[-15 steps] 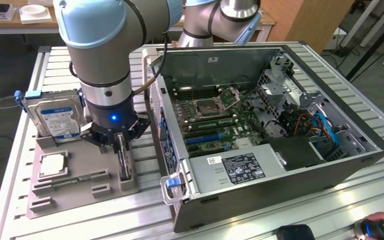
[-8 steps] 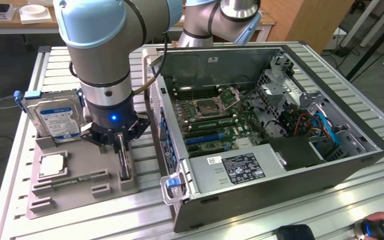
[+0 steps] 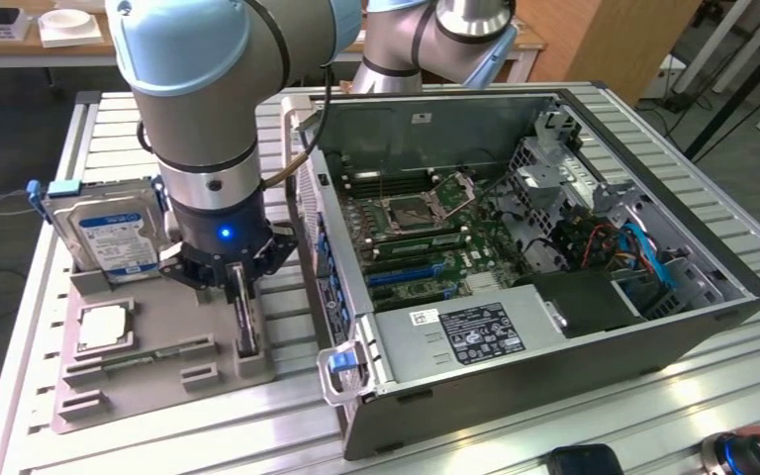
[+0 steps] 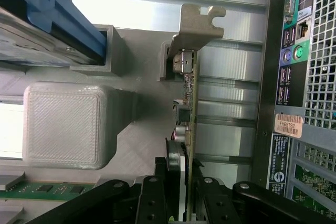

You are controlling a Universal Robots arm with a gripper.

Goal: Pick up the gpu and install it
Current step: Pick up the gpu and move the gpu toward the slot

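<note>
Slatted aluminium surface (image 3: 697, 396): hand (image 3: 241, 302) clenched on gpu (image 4: 190, 106), upright in grey holder (image 3: 155, 368) beside computer case (image 3: 552, 396); pick-up step, apparently unlifted.

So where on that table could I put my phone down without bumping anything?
Bare table slats run along the near sides of the grey tray and the computer case, and lie beyond the hard drive. The gap between tray and case is crowded: there the pincer grips the gpu.
</note>
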